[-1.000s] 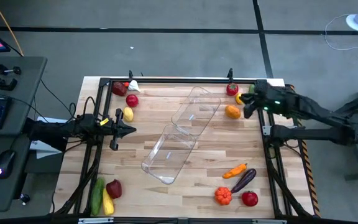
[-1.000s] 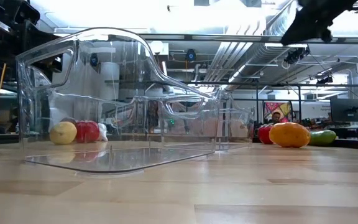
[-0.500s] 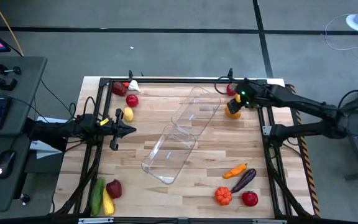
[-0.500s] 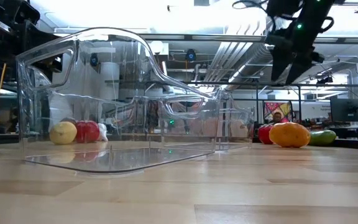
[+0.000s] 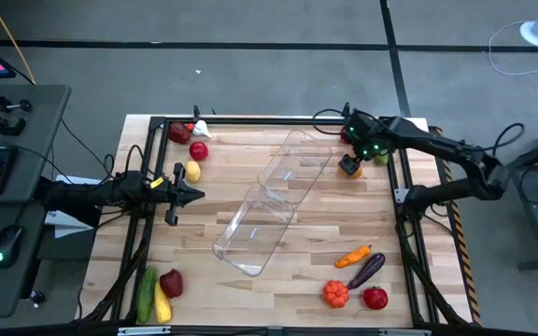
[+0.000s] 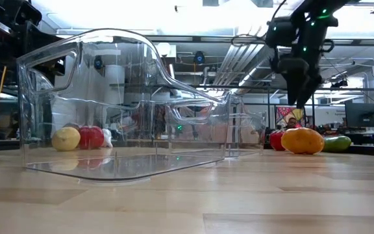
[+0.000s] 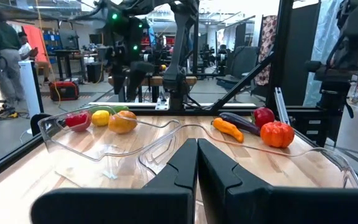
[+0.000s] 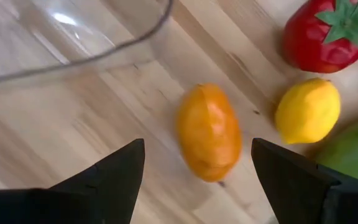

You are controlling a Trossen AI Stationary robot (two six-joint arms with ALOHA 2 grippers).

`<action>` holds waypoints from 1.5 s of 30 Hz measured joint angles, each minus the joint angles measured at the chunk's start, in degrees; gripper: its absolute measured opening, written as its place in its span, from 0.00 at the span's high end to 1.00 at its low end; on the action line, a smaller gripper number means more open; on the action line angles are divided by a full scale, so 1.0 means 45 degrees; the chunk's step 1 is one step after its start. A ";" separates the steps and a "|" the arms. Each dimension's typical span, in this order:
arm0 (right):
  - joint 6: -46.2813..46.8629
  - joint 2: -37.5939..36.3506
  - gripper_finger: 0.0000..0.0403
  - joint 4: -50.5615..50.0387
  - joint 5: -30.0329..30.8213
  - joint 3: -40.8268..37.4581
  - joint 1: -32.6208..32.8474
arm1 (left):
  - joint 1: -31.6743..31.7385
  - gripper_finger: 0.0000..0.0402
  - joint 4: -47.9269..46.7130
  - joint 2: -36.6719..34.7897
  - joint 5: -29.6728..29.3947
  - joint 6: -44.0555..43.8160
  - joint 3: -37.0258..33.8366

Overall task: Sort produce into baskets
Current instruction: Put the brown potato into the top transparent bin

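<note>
Now we see the right pincer (image 8: 194, 163) spread wide, poised above the orange oval toy fruit (image 8: 209, 131) | fruit on the desk (image 5: 297, 233) beside the clear plastic bin (image 5: 293, 167), long axis running along the gap | left pincer (image 7: 197, 163) pressed together, waits far off.

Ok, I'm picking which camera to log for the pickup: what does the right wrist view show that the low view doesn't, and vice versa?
Only the right wrist view: the lemon beside the orange fruit, and the right end effector open astride that fruit. Only the low view: the yellow and red produce seen through the near clear basket. Both show the orange fruit on the table, untouched, and the red tomato next to it.
</note>
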 joint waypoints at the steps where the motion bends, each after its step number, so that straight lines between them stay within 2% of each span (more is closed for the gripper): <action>1: -0.0351 0.0143 0.28 -0.0048 0.0077 0.0000 -0.0077 | 0.0001 1.00 -0.0001 -0.0001 0.0001 -0.0001 -0.0002; 14: -0.4305 0.1664 0.28 -0.0388 0.0197 -0.0005 -0.1089 | 0.0001 1.00 0.0000 0.0003 0.0002 0.0000 0.0003; 23: -0.4859 0.1922 0.28 0.0076 -0.0549 -0.0057 -0.1505 | -0.0003 1.00 -0.0005 -0.0002 0.0002 0.0000 -0.0001; 28: -0.4905 0.1668 0.28 0.0271 -0.1099 -0.1180 -0.1500 | -0.0003 1.00 -0.0004 0.0002 -0.0002 0.0000 0.0000; 35: -0.4352 0.1269 0.28 0.1837 -0.0928 -0.2414 -0.1495 | -0.0003 1.00 0.0000 0.0002 0.0001 -0.0004 -0.0002; 45: -0.4643 0.1259 0.28 0.3770 -0.0794 -0.2623 -0.1495 | 0.0000 1.00 0.0000 0.0000 0.0002 0.0000 -0.0002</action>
